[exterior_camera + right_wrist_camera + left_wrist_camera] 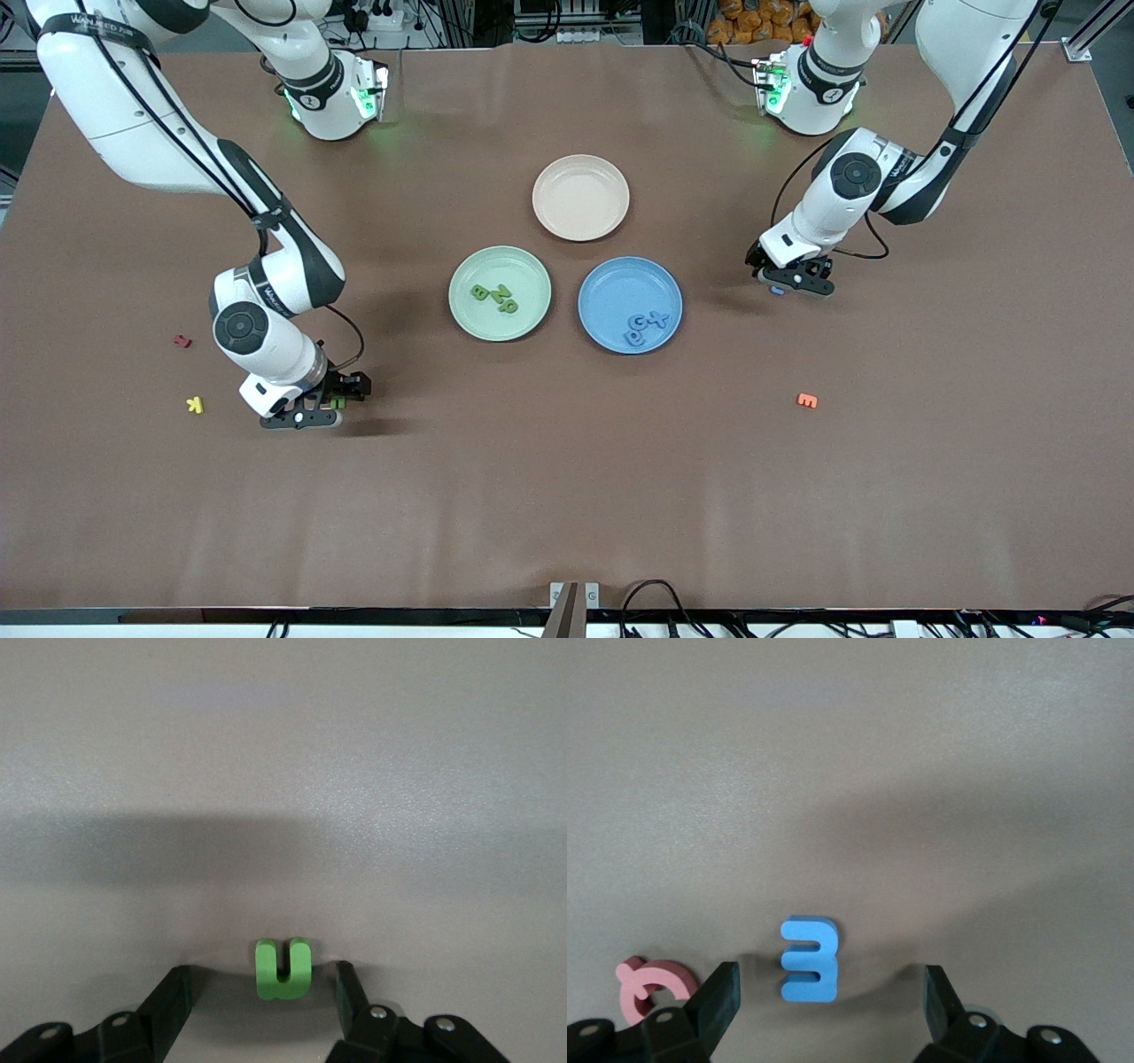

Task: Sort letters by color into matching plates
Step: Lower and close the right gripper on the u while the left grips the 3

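Holding three letters each: green plate [464,276] and blue plate [611,306].
Left gripper [830,997] jaws gape around blue E [809,960]; right gripper [263,997] jaws gape around green U [283,969].

The left gripper [791,279] is covering most of the blue letter [777,290]. The pink letter [653,989] is probably hiding partly under a finger [713,1005] at its three o'clock.

Both arms reach low, left tool [791,282] and right tool [330,409] spread.
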Controlling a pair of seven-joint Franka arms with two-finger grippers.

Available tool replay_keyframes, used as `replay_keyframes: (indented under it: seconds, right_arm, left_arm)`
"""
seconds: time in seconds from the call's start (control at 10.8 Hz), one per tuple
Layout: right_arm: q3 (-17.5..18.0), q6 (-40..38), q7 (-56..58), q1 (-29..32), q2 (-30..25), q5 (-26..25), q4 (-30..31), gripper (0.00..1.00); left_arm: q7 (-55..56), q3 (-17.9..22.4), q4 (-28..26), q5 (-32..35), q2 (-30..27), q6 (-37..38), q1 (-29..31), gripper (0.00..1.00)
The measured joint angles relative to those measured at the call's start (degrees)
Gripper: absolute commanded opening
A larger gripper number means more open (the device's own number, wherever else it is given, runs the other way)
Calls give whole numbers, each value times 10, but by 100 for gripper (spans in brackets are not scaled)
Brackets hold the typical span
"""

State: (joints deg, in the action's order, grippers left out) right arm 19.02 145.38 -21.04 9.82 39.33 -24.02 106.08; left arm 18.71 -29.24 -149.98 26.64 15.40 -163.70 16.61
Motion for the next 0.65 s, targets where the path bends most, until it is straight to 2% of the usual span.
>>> replay_keyframes:
  seconds: [0.28,0.46,0.55,0.65]
  right_arm:
    - [0,0,0,1,-1,0,-1,55]
    - [0,0,0,2,-1,0,-1,47]
    - [0,0,0,2,-1,0,-1,38]
    - [0,0,0,2,-2,-1,-2,32]
  left_arm:
    - [0,0,2,0,1,0,-2,81]
    - [-4,0,3,0,1,0,-1,78]
    - [-12,0,3,0,1,0,-1,72]
    - [-17,1,4,0,1,0,0,71]
